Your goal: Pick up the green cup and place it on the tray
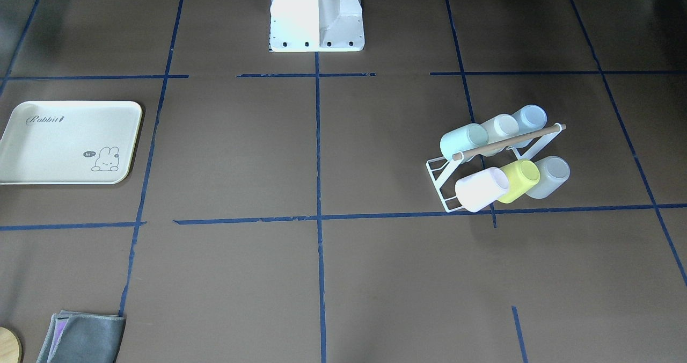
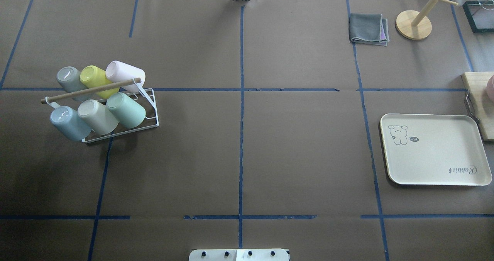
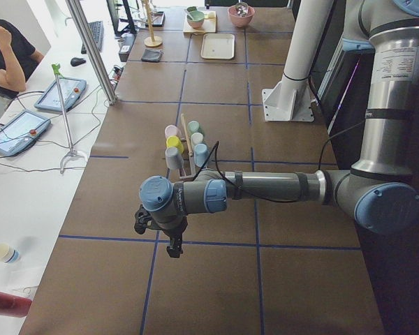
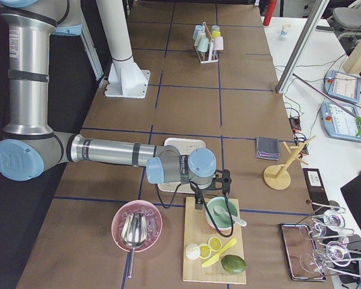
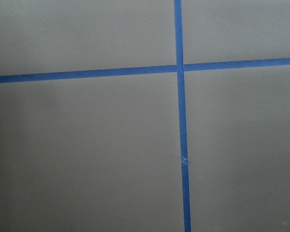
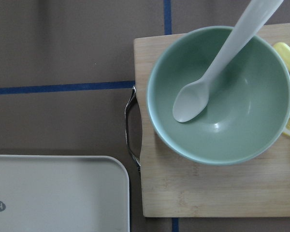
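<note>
Green cup [image 2: 126, 109] lies tilted at the wire rack's [image 2: 153, 103] end, well apart from the tray [image 2: 389, 153]; probably light, rigid, slick plastic, so pinch across its sides; left gripper [image 3: 172, 248] and right gripper [image 4: 212, 191] are both open.

Tray [image 1: 59, 137], lying by the desk's right end: carrying grey script [image 1: 47, 119] reading "Rabbit" at its corner nearest the robot-side edge. A speech bubble [image 1: 89, 154] is showing "hi" beside the bunny drawing [image 1: 106, 159].
</note>
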Controlling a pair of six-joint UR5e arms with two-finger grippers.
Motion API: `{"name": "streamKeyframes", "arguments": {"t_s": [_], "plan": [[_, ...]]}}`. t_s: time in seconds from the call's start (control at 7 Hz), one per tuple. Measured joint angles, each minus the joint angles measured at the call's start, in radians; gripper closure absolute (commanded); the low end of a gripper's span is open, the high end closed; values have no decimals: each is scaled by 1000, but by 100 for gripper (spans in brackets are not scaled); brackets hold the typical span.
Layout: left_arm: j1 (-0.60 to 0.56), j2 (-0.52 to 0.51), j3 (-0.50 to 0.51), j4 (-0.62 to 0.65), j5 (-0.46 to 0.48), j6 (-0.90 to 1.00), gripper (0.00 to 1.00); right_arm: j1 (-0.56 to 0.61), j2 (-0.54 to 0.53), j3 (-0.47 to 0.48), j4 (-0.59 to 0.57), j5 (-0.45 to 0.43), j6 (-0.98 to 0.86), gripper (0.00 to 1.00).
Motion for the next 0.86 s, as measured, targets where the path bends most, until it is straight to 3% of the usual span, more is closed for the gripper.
{"name": "streamKeyframes", "arguments": {"t_s": [0.43,0.86], "plan": [[0,1,-2,0,0,0,0,-170,-117,10,343,-99,325,0],[1,0,-6,-1,0,-1,0,-289,-132,-80,514,-174,434,0]]}}
